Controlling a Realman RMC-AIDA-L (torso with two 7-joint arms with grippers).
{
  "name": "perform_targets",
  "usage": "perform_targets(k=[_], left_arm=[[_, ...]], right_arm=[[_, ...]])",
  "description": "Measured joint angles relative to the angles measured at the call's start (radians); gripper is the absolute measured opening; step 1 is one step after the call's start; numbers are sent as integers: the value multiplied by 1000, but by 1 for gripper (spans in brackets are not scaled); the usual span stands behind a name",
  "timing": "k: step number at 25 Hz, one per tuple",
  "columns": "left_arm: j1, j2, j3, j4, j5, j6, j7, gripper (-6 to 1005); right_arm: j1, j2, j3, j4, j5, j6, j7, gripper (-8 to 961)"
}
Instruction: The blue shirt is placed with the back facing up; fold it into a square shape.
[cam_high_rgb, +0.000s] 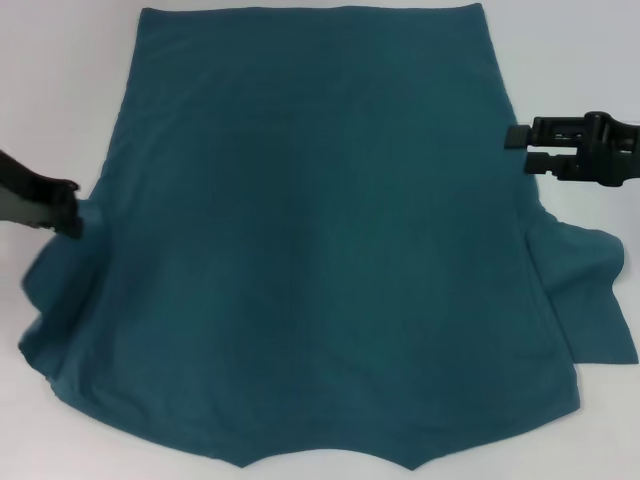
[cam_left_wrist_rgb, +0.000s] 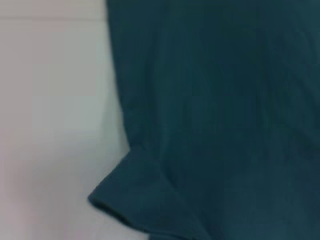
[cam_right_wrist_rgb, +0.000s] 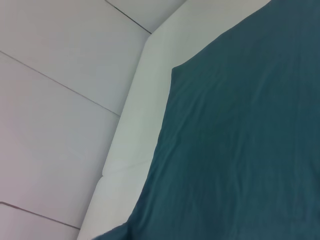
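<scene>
Two black fingers of the right gripper (cam_high_rgb: 517, 148) stand slightly apart with nothing between them, pointing inward beside the right edge of the large dark teal-blue short-sleeved cotton shirt (cam_high_rgb: 330, 250), just above its right sleeve. The left gripper (cam_high_rgb: 72, 208) sits at the opposite edge, its dark tip touching the cloth where the left sleeve joins the body; whether its fingers are apart or pinched on the fabric cannot be told. The blue shirt lies spread flat on the white table (cam_high_rgb: 60, 80), plain side up, its collar toward the robot and its hem at the far edge. The right sleeve flares outward and the left is lifted, both lightly rumpled. Each wrist view shows only shirt cloth (cam_left_wrist_rgb: 225, 125) (cam_right_wrist_rgb: 240, 150) and pale table surface (cam_left_wrist_rgb: 50, 125) (cam_right_wrist_rgb: 130, 145).
</scene>
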Motion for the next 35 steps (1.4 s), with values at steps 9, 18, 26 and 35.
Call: perform_targets(k=[9,18,26,35], left_arm=[[-98,-3,60,-96,1,-39,-44,69],[-171,-2,135,-223,2,-150,-115,79],[-172,-73,209,-191,1,-204,3,88],[-154,-101,238,-145,2,-245,34,98]], right_arm=[[5,1,-7,0,0,2,0,699],[4,2,-8,0,0,7,-1,700],[0,2,-8,0,0,13,-4,699],[-4,0,-41,-6,-1,26,-20,700]])
